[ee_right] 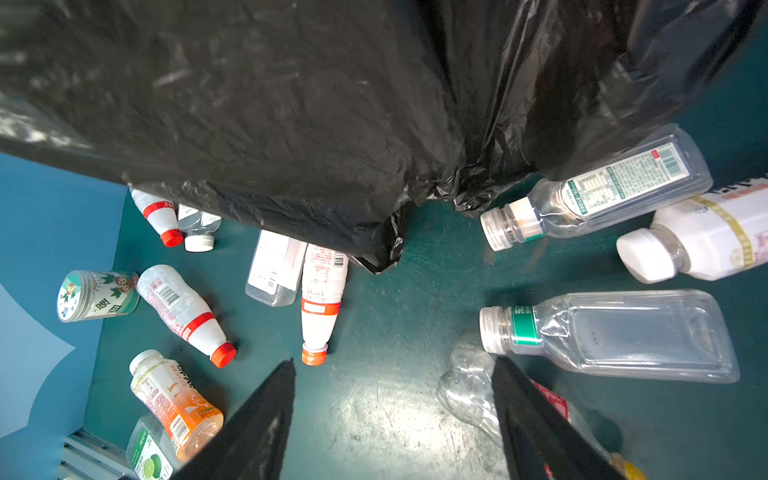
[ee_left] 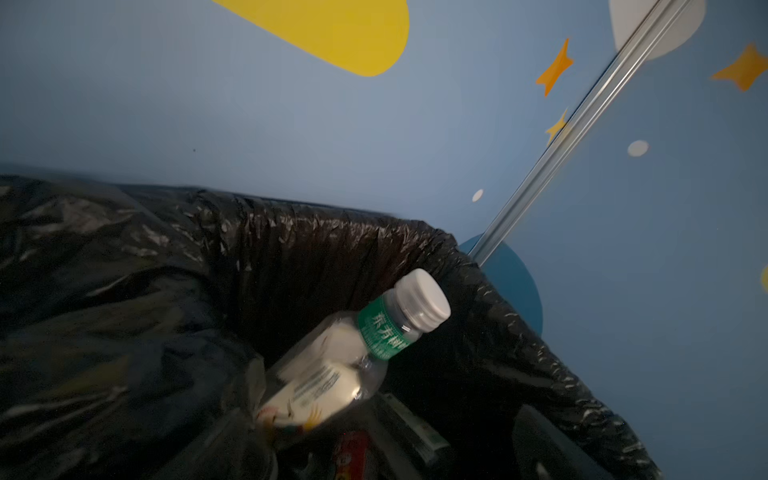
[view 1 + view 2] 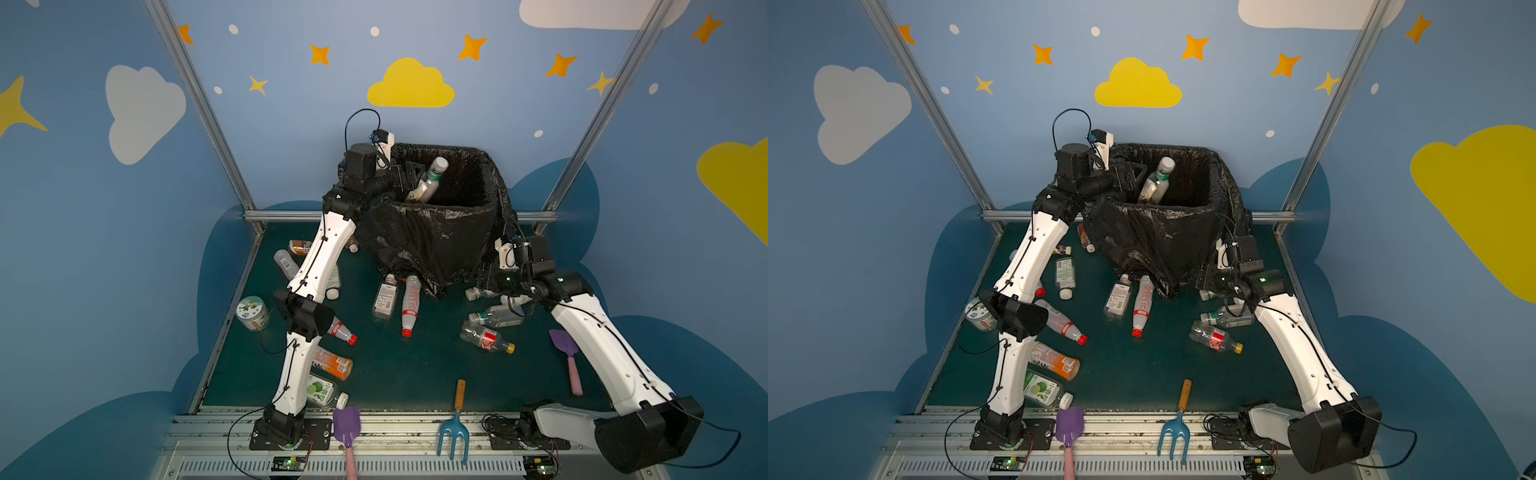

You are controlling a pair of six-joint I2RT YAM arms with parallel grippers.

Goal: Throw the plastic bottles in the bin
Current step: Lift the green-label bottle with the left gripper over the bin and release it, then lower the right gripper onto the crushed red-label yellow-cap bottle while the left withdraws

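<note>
Your left gripper (image 3: 409, 176) hovers at the rim of the large square bin lined with a crinkled black plastic bag (image 3: 451, 204), with its arm raised high and bent over that rim. Just past its tip, inside the bin's mouth, is a clear plastic bottle with a white cap and green neck band (image 2: 353, 353). The bottle's long axis is tilted, with the cap up and pointing away from the tool. Nothing here shows whether the jaws are spread or pinching it.

Your right gripper (image 1: 392, 365) sits low beside the bin's foot, its jaws spread and empty over the dark green floor (image 1: 374, 415). A clear flat-sided plastic bottle with a green neck band (image 1: 615, 332) lies on its side just beside one finger, cap towards the tool. This arm looks the nearer one for it.
</note>
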